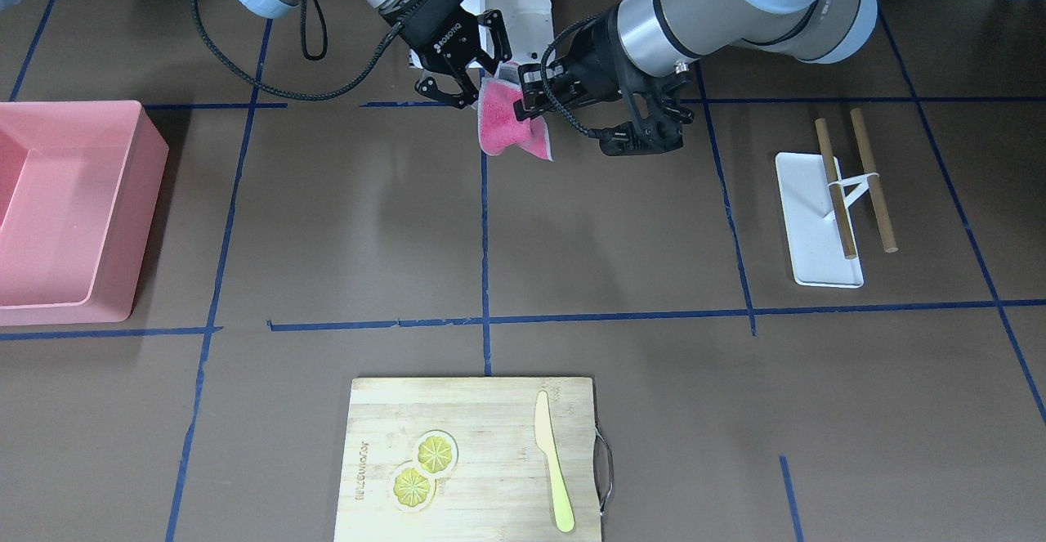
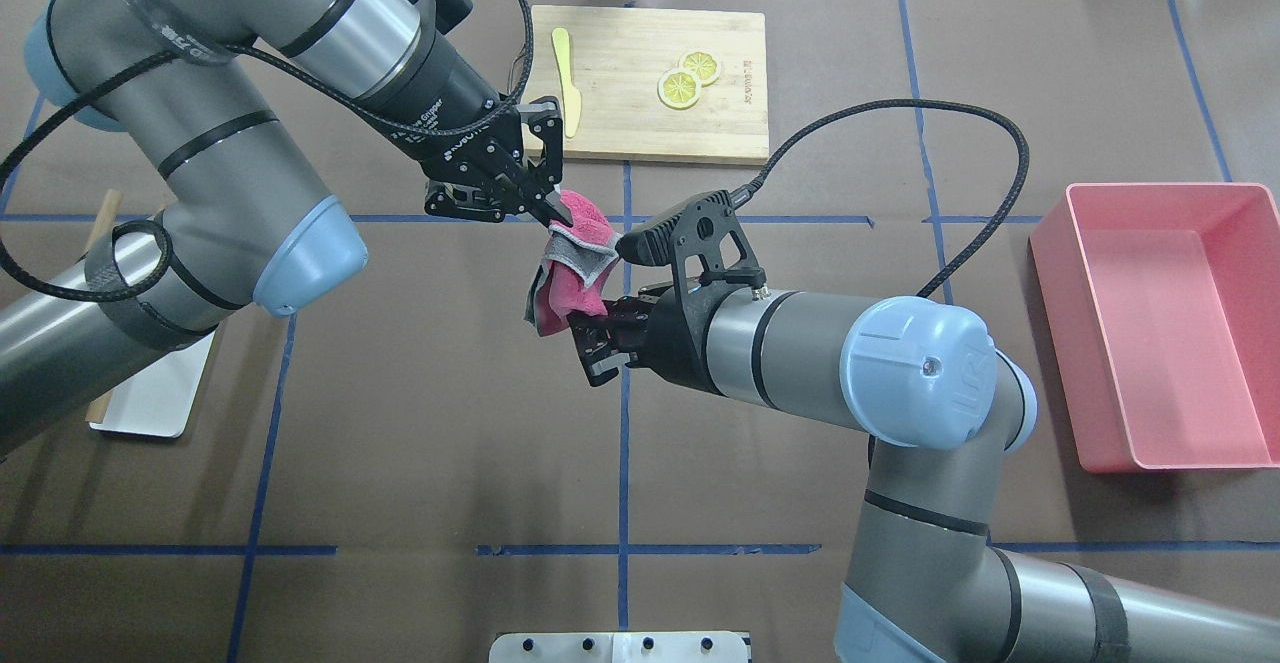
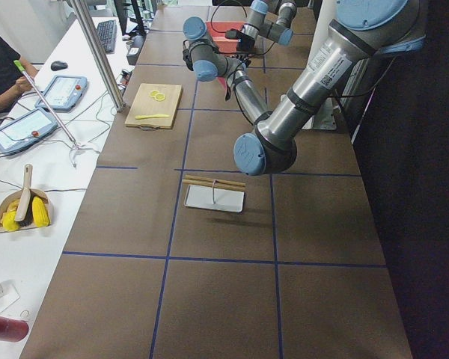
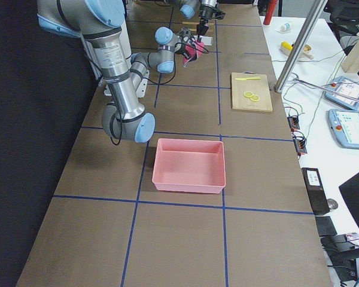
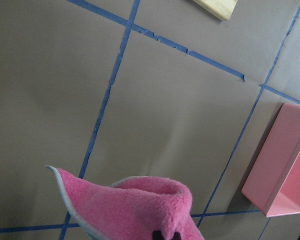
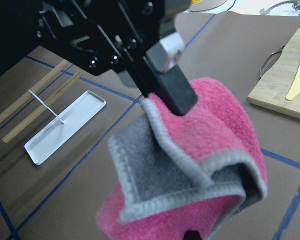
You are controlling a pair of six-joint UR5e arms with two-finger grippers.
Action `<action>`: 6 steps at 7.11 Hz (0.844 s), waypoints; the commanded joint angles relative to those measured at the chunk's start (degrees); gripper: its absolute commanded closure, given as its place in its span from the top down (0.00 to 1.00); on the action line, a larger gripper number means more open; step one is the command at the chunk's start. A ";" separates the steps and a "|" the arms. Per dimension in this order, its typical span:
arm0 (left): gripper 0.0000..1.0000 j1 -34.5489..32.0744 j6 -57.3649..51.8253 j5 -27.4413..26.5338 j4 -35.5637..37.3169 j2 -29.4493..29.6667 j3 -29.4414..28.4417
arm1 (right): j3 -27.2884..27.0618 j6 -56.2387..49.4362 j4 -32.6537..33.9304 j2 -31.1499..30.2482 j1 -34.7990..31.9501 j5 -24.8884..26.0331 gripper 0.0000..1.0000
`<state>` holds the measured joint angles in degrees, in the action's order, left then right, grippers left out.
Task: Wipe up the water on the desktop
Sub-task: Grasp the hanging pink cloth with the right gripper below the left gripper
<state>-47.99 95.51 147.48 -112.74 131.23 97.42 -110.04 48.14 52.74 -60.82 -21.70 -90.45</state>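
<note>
A pink cloth (image 1: 511,129) with a grey back hangs folded in the air above the dark-brown desktop (image 1: 613,239) with its blue tape grid. My left gripper (image 2: 553,211) is shut on the cloth's (image 2: 565,298) upper end. My right gripper (image 2: 590,328) reaches in from the other side and is closing on its lower end. In the front view the left gripper (image 1: 525,100) and the right gripper (image 1: 484,91) meet at the cloth's top edge. The right wrist view shows the cloth (image 6: 215,130) pinched by a left finger (image 6: 172,87). I see no water on the desktop.
A pink bin (image 2: 1160,323) stands on the robot's right. A wooden cutting board (image 2: 640,123) with lemon slices (image 2: 688,78) and a yellow knife (image 2: 566,73) lies at the far edge. A white tray (image 1: 809,215) with two wooden sticks (image 1: 873,178) lies on the robot's left.
</note>
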 commanded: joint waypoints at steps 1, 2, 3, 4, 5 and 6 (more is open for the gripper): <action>0.01 0.00 -0.06 0.00 -0.03 -0.01 -0.04 | -0.17 1.43 0.00 0.00 -0.09 0.01 0.00; 0.02 0.00 -0.06 0.00 -0.03 0.08 -0.04 | -0.17 1.43 0.00 0.00 -0.09 0.01 0.00; 0.09 0.00 -0.15 0.00 -0.46 0.00 -0.04 | -0.26 1.43 0.00 0.00 -0.09 0.01 0.00; 0.86 0.00 -0.50 -0.09 -2.29 -0.18 -0.04 | -0.61 1.43 0.00 0.00 -0.18 -0.07 0.00; 1.00 0.00 -0.50 -0.09 -3.18 -0.27 -0.04 | -0.61 1.43 0.00 0.00 -0.18 -0.08 0.00; 1.00 0.00 -0.50 -0.18 -3.19 -0.44 -0.04 | -0.79 1.43 0.00 0.00 -0.18 -0.08 0.00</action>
<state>-47.99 95.05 147.38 -115.45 130.96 97.38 -110.66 49.57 52.73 -60.82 -21.87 -90.52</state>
